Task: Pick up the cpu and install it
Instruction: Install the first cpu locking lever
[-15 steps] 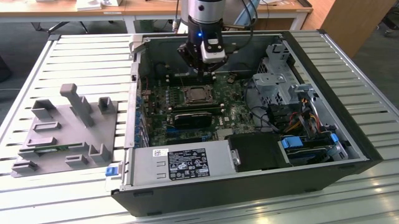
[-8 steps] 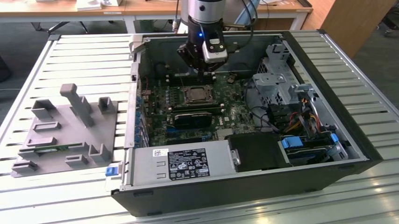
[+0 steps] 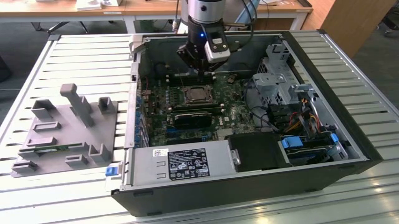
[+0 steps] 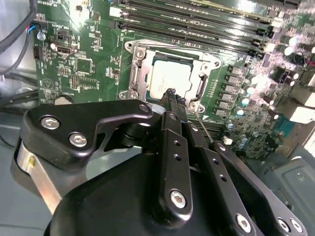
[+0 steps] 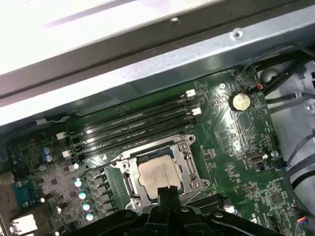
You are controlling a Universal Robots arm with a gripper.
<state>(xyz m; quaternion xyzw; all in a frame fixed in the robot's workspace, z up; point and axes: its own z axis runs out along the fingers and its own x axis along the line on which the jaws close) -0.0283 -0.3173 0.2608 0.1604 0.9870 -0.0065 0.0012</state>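
Gripper: the gripper (image 4: 172, 94) hangs above the socket edge, fingers pressed together, holding nothing.
Cpu: the cpu (image 5: 158, 173) lies flat in the CPU socket (image 5: 189, 147) on the motherboard (image 5: 236, 162), seen in both wrist views.
Memory slots: black memory slots (image 5: 133, 125) run just beyond the socket.
Case: the open computer case (image 3: 349, 140) lies on the desk (image 3: 81, 51); a grey holder (image 3: 68, 130) stands at the exterior view's left.

Your arm (image 3: 204, 14) hangs vertical, wrist straight down. Gripper (image 4: 172, 96) points downward, its black fingers (image 5: 167, 192) pressed together at the tips, nothing held between them.
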